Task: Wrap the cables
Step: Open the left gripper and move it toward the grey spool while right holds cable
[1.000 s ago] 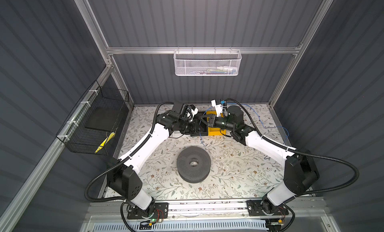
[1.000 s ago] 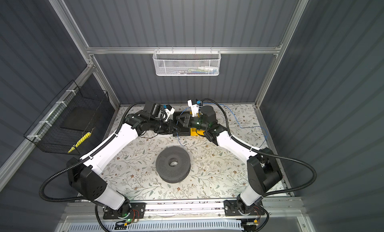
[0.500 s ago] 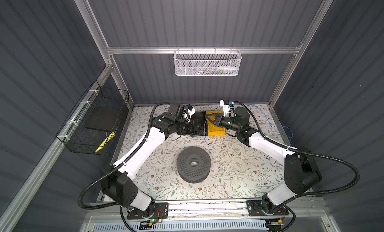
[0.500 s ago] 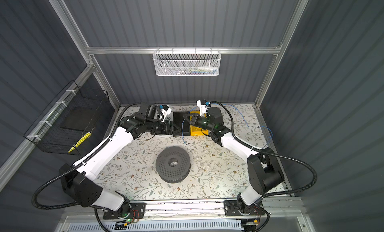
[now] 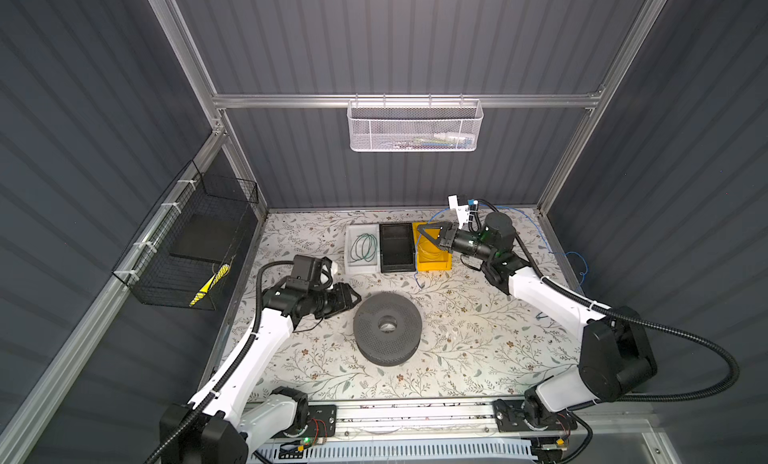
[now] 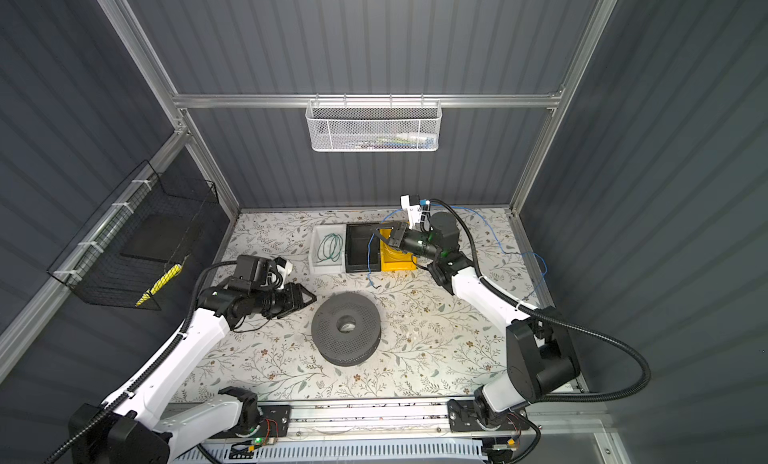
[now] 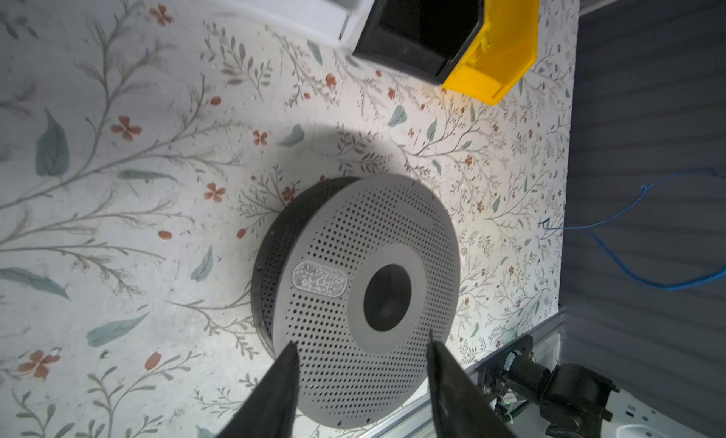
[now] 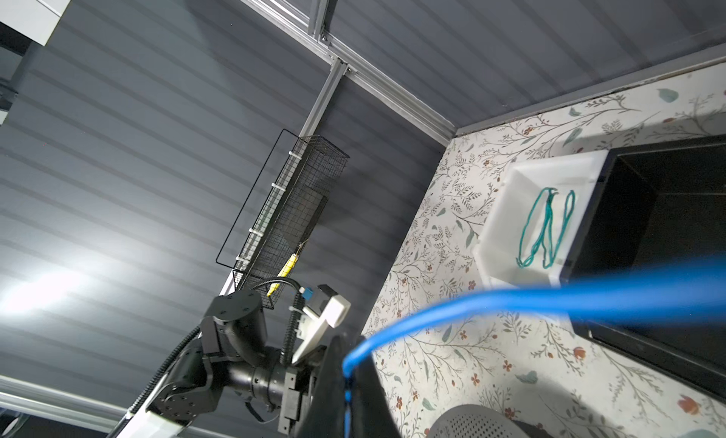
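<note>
The cable is a thin bright-blue wire [image 5: 416,260]. My right gripper [image 5: 420,232] is shut on it above the yellow and black bins at the back, and in the right wrist view the wire [image 8: 510,298] runs out from between the shut fingertips of that gripper [image 8: 347,361]. One strand hangs down to the mat [image 6: 368,258]; the rest trails loosely along the right edge [image 6: 500,243]. My left gripper [image 5: 357,300] is open and holds nothing, just left of the grey perforated spool [image 5: 374,337]. Through the left wrist view the spool [image 7: 334,239] lies past the spread jaws of that gripper [image 7: 361,340].
A white bin [image 5: 351,270] holding a coiled green wire, a black bin [image 5: 397,268] and a yellow bin [image 5: 434,266] stand in a row at the back. A black wire basket [image 5: 199,241] hangs on the left wall and a white mesh basket [image 5: 415,127] on the back wall.
My left gripper has opened and drawn back from the bins to the spool's left side. The right gripper has shifted a little rightward, still shut on the blue wire.
</note>
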`<move>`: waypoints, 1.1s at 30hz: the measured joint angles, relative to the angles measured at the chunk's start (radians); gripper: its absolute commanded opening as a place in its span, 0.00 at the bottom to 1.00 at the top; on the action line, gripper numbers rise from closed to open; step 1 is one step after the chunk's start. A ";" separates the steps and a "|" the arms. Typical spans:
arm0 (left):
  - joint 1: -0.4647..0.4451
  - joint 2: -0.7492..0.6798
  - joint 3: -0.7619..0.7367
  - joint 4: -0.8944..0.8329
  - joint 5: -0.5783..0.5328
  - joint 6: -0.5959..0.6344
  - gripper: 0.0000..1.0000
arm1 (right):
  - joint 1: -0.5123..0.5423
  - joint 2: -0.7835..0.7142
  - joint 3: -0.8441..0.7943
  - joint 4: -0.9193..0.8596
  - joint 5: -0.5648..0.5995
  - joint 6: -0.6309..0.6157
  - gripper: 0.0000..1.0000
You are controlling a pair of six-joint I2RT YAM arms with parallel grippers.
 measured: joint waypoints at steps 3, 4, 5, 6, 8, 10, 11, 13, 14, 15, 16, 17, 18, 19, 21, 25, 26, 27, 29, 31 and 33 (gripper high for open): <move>0.001 -0.014 -0.113 0.043 0.038 -0.026 0.62 | 0.000 0.000 0.000 0.002 -0.019 0.007 0.00; 0.001 -0.018 -0.140 0.048 0.043 -0.033 0.63 | 0.000 -0.001 0.000 0.002 -0.023 0.007 0.00; 0.001 -0.025 -0.164 0.054 0.050 -0.038 0.64 | 0.000 -0.003 0.000 0.001 -0.026 0.007 0.00; 0.001 -0.036 -0.183 0.060 0.056 -0.042 0.64 | 0.000 -0.005 0.000 -0.001 -0.029 0.006 0.00; 0.001 -0.060 -0.201 0.072 0.068 -0.048 0.66 | 0.000 -0.012 0.000 -0.008 -0.034 0.006 0.00; 0.001 -0.075 -0.216 0.106 0.092 -0.055 0.66 | 0.000 -0.019 0.000 -0.013 -0.038 0.006 0.00; 0.001 -0.076 -0.229 0.135 0.106 -0.060 0.66 | 0.000 -0.021 0.000 -0.013 -0.040 0.006 0.00; 0.001 -0.068 -0.261 0.184 0.128 -0.069 0.65 | 0.000 -0.021 0.000 -0.013 -0.042 0.006 0.00; 0.001 -0.062 -0.279 0.207 0.137 -0.074 0.64 | 0.000 -0.021 0.000 -0.013 -0.043 0.006 0.00; 0.001 -0.059 -0.301 0.235 0.148 -0.080 0.63 | 0.000 -0.021 0.000 -0.013 -0.044 0.006 0.00; 0.001 -0.058 -0.322 0.258 0.156 -0.085 0.62 | 0.000 -0.022 0.000 -0.013 -0.044 0.006 0.00; 0.001 -0.058 -0.340 0.277 0.163 -0.092 0.60 | 0.000 -0.023 0.000 -0.013 -0.044 0.006 0.00; 0.001 -0.058 -0.354 0.293 0.171 -0.096 0.59 | 0.000 -0.023 0.000 -0.013 -0.044 0.006 0.00; 0.001 -0.058 -0.360 0.307 0.179 -0.102 0.59 | 0.000 -0.024 0.000 -0.014 -0.044 0.006 0.00; 0.001 -0.055 -0.373 0.360 0.199 -0.113 0.58 | 0.000 -0.024 0.000 -0.013 -0.044 0.006 0.00; 0.001 -0.024 -0.402 0.467 0.229 -0.146 0.57 | 0.001 -0.024 0.000 -0.013 -0.044 0.007 0.00; 0.001 -0.017 -0.412 0.495 0.235 -0.157 0.57 | 0.001 -0.024 0.000 -0.012 -0.044 0.007 0.00; 0.001 -0.011 -0.423 0.525 0.243 -0.167 0.57 | 0.001 -0.024 0.000 -0.013 -0.044 0.007 0.00; 0.001 -0.001 -0.444 0.586 0.256 -0.188 0.57 | 0.001 -0.024 0.000 -0.013 -0.044 0.007 0.00; 0.001 0.014 -0.470 0.661 0.271 -0.213 0.57 | 0.001 -0.024 0.000 -0.013 -0.044 0.007 0.00; 0.001 0.035 -0.497 0.737 0.283 -0.239 0.54 | 0.001 -0.024 -0.001 -0.012 -0.044 0.007 0.00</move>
